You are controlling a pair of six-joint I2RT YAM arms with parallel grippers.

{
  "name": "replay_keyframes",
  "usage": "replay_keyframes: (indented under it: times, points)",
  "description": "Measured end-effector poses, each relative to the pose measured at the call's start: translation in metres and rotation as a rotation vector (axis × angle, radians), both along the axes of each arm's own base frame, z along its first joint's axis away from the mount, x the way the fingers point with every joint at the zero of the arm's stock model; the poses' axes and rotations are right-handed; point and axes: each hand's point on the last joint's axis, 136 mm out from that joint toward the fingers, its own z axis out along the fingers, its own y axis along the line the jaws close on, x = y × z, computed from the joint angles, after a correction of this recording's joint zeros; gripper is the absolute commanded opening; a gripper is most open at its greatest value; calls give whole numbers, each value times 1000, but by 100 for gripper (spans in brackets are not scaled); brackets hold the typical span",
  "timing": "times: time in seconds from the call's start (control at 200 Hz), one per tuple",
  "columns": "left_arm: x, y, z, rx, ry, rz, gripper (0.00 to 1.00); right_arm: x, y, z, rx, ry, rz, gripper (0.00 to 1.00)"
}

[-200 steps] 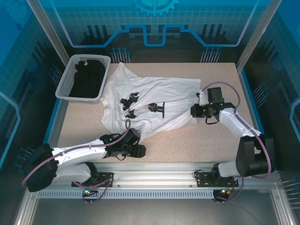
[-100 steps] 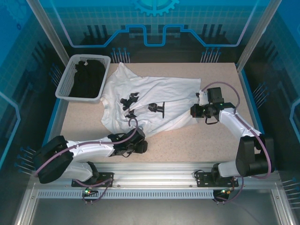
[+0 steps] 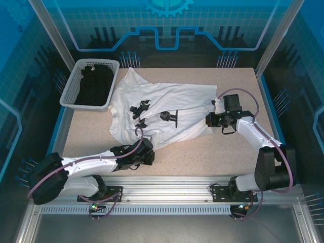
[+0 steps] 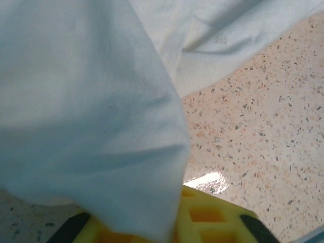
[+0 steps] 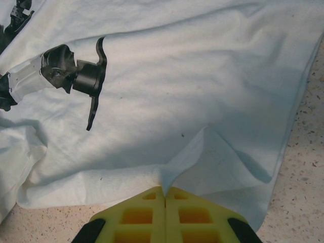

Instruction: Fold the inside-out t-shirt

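This is a robotics lab test cell rather than a home or shop. A silver aluminium-profile frame (image 3: 51, 35) encloses the space, with translucent blue wall panels (image 3: 212, 23) printed with a gear emblem (image 3: 168, 6) and circuit-like lines on the far and side walls. Two white-and-black robot arms, left (image 3: 91, 163) and right (image 3: 253, 132), are bolted to a slotted metal rail (image 3: 167, 195) at the near edge of a speckled beige tabletop (image 3: 217, 152), with purple cables (image 3: 285, 157) looping along them.

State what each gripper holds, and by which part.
Right gripper pinches the white t-shirt at a fold by its edge. Left gripper: cloth covers it; hold unclear.
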Motion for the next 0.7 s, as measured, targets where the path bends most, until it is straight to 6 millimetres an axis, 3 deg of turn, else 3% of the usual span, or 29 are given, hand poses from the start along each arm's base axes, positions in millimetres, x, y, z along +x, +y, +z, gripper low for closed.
replay_keyframes:
  times: [0.205, 0.37, 0.45, 0.525, 0.7]
  points:
    - [-10, 12, 17, -20, -7, 2, 0, 0, 0, 0, -3, 2, -1, 0]
    - [-17, 28, 63, -87, -68, 11, 0, -2, -3, 11, -7, -28, -13, 0]
    - [-5, 40, 110, -145, -149, 55, 0, -1, -5, 33, 6, -87, -32, 0]
    - [16, 59, 163, -195, -253, 129, 0, 3, -9, 67, 19, -179, -64, 0]
    - [60, 109, 299, -254, -526, 295, 0, 12, -34, 197, 31, -509, -168, 0]
